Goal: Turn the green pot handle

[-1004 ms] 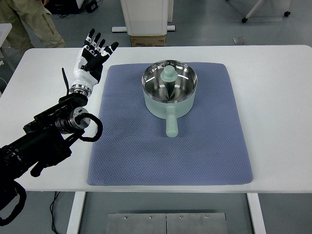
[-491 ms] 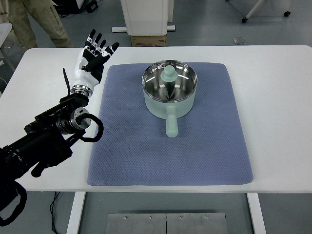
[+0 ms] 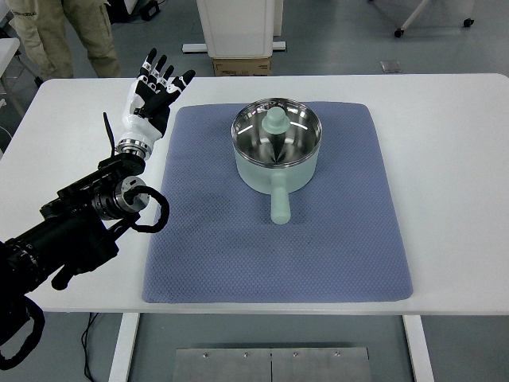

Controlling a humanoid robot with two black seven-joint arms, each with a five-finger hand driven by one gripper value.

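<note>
Fingers spread wide and holding nothing, your left hand [image 3: 151, 94] hovered over the white table [image 3: 453, 143], left of the blue mat [image 3: 334, 255]; the green pot [image 3: 277, 147] sat there, handle [image 3: 280, 204] toward you.

A mat [image 3: 318, 239] lies on the middle of the table [image 3: 453, 159], reaching from near the far edge almost to the near edge. The pot [image 3: 277, 155] stands on the far half of the mat, centred from left to right, with its handle [image 3: 280, 203] pointing toward the table's near edge. On top of the pot a knob [image 3: 276, 119] rises from the glass lid. The left hand [image 3: 151, 99] is over the table's far left part, just left of the mat's far left corner and well apart from the pot. Behind the table, a box [image 3: 241, 65] sits on the floor, and a person's legs [image 3: 60, 36] stand at the far left.
</note>
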